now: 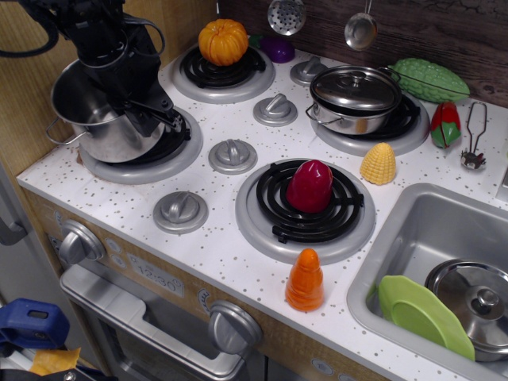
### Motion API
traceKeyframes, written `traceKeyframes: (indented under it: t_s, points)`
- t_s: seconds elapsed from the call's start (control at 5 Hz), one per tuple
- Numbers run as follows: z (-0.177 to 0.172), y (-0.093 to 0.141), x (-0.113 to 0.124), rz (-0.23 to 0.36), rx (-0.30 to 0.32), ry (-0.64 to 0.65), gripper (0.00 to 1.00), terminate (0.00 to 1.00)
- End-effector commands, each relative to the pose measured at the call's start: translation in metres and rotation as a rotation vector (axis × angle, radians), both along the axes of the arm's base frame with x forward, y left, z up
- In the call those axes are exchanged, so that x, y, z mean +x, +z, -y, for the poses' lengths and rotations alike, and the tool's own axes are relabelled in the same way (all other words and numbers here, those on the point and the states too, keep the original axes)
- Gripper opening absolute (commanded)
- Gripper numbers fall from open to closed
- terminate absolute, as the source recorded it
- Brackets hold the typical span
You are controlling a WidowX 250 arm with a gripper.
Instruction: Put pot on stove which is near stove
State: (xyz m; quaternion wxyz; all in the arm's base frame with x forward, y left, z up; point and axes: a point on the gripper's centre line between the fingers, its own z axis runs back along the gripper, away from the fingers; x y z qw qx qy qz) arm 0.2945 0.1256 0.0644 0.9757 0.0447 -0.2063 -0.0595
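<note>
The black claw is clamped on the right rim of the shiny, lidless stainless-steel pot, with one finger seemingly inside the wall, a hold that leaves the base free to be set down. The pot hangs tilted over the front-left black spiral coil burner of the white speckled toy stove; whether its base touches the ring cannot be told. From the claw, the pot's body lies toward seven o'clock, its wire loop handle at the far left. This burner is bare, unlike the others, which probably explains the choice.
</note>
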Motion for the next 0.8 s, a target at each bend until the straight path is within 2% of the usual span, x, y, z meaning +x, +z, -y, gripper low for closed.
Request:
traceKeyframes:
  t_s: [0.0,0.2,0.4,0.6]
  points:
    - [-0.0003,0.0111,0.019,0.065,0.017,-0.054,1.0,0.0]
    - [-0.0029,0.008,0.0259,0.078,-0.014,-0.077,1.0,0.0]
    - [-0.0029,0.008,0.0259,0.078,-0.014,-0.077,1.0,0.0]
    - [-0.0029,0.008,0.0259,0.078,-0.014,-0.077,1.0,1.0]
